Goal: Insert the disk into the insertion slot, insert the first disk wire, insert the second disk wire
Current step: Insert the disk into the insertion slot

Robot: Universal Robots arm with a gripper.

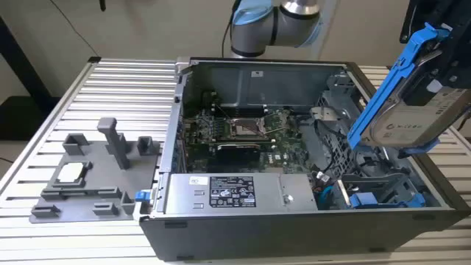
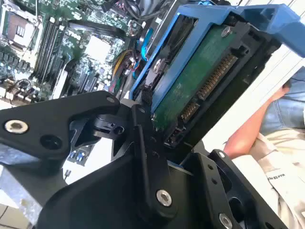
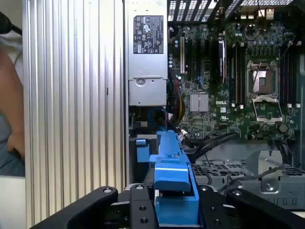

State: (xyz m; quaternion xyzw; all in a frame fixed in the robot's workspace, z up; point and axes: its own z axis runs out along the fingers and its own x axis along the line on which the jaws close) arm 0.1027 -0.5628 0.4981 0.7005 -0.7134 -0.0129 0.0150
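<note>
Slatted table (image 1: 118, 88) holds open case (image 1: 294, 234); gripper (image 3: 174, 207) pinches tilted disk (image 1: 416, 118) over cables (image 1: 324, 185).

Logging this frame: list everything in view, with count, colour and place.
table: one, silver, slatted.
computer case: one, dark grey, open, on table.
motherboard: one, green, case floor.
power-supply box: one, grey, near case wall.
insertion slot: one, grey, case end, exterior view's right.
second carrier: one, blue, low in drive cage.
disk: one, silver in blue carrier, held tilted over case, exterior view's right.
fixture tray: one, grey, table, exterior view's left.
person's arm: one, beside table.
robot arm: one, grey and blue, behind case.
jaws: black, shut on the disk.
</note>
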